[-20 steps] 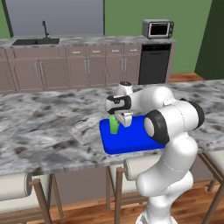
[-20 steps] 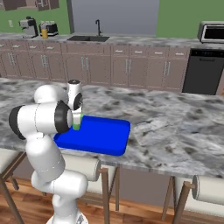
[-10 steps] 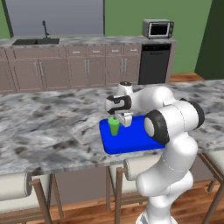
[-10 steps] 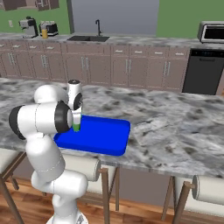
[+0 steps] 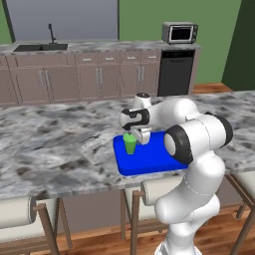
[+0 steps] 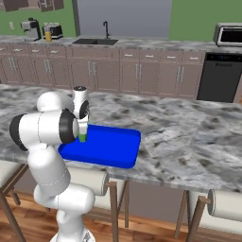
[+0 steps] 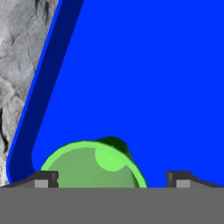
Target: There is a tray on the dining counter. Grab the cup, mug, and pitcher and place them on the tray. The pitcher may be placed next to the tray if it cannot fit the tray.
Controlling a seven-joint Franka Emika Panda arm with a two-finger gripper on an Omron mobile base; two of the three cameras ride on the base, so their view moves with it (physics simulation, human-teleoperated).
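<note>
One green cup (image 5: 130, 144) stands upright on the blue tray (image 5: 154, 160), near the tray's left end as the left base view shows it, close to a rounded corner. In the hand view the cup (image 7: 94, 168) sits between the two dark fingertips (image 7: 46, 178), with a gap showing on the right side between its rim and the fingertip there; on the left side the tip is so close to the rim that contact cannot be judged. The fingers stand spread wide, wider than the cup, and are not clamped on it.

The gripper (image 5: 135, 135) hangs just over the cup, pointing down, at the end of the white arm that bends across the tray from the near right. In the right base view the gripper (image 6: 82, 134) and cup (image 6: 82, 138) are partly hidden behind the arm's big white elbow.

The tray (image 6: 111, 150) lies flat on the dining counter (image 5: 60, 149), near its near edge, with cushioned stools (image 5: 20, 211) tucked below. The tray's floor (image 7: 153, 87) is bare apart from the cup.

Far behind, a row of brown cabinets (image 5: 94, 79) carries a sink (image 5: 40, 47) and a microwave (image 5: 179, 33). A small yellow-orange vessel (image 6: 47, 35) stands on that far countertop at the left, beside a coffee machine (image 6: 31, 29); it is too small to make out further.
</note>
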